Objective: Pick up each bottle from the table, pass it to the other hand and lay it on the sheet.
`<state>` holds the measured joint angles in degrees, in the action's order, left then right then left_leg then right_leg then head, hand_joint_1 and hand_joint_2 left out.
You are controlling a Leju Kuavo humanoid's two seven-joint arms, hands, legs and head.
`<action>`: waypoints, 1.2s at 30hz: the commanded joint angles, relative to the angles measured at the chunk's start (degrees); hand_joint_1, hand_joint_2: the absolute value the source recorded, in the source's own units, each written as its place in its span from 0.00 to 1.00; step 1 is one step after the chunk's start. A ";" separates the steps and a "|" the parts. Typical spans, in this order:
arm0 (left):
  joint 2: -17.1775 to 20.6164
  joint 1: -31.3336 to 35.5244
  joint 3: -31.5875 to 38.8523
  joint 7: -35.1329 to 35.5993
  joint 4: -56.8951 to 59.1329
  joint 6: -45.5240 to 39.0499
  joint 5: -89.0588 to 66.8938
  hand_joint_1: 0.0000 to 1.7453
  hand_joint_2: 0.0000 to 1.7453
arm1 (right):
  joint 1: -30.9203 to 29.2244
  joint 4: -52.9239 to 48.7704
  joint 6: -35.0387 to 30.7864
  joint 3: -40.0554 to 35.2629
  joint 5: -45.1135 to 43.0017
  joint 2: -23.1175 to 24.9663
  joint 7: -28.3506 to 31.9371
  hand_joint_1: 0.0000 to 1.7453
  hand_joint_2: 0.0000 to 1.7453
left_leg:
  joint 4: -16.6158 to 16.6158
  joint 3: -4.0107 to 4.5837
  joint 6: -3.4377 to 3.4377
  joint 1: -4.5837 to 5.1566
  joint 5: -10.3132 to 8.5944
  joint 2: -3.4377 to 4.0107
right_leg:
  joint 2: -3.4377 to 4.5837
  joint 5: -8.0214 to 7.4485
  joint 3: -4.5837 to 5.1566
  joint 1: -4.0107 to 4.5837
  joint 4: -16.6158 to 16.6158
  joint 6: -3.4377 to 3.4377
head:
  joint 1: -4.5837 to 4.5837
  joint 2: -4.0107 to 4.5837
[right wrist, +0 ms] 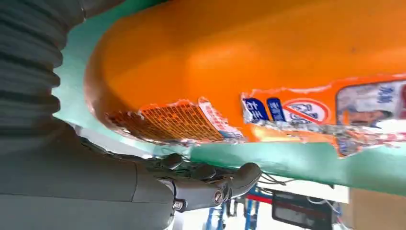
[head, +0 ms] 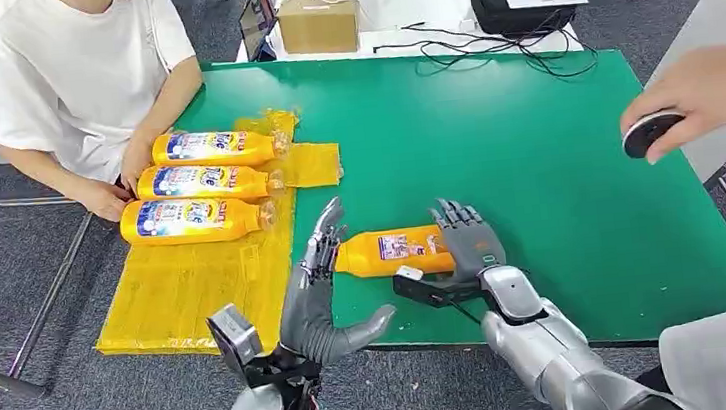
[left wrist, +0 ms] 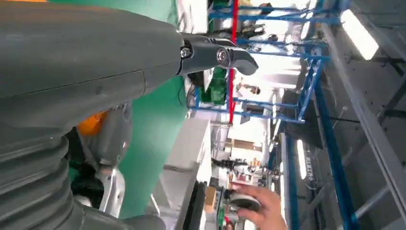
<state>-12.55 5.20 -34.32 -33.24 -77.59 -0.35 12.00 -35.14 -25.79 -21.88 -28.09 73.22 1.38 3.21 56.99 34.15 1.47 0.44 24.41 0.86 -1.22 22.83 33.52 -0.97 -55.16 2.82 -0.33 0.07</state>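
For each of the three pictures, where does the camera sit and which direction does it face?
Head view: high on the body, facing forward and down at the green table; both arms, left robot hand and right robot hand at the orange bottle.
Left wrist view: behind the left robot hand, facing across the table toward the blue racks.
Right wrist view: behind the right robot hand, close against the bottle.
Shared: the bottle and the table.

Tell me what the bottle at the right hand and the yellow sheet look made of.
Bottle: likely glossy orange plastic, going by its smooth sheen; its printed label looks torn and peeling in the right wrist view. Sheet: seemingly thin yellow plastic film, wrinkled and slightly shiny, though coated paper cannot be ruled out.
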 commanded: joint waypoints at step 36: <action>2.51 -8.19 10.63 1.60 -3.39 -4.99 0.35 0.00 1.00 | 18.14 -18.02 13.42 23.13 -48.71 11.76 28.57 1.00 1.00 | -0.09 -0.81 -0.22 -0.28 0.22 0.24 | 0.31 0.17 -0.70 0.25 0.11 -0.08 | -0.04 0.00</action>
<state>-11.72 2.21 -31.62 -33.66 -78.84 -3.06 10.29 -28.58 -25.16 -13.31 -10.81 36.79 7.72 28.40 56.94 33.47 1.39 0.23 24.56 1.07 -1.10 22.97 32.90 -0.78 -55.10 2.88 -0.37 0.07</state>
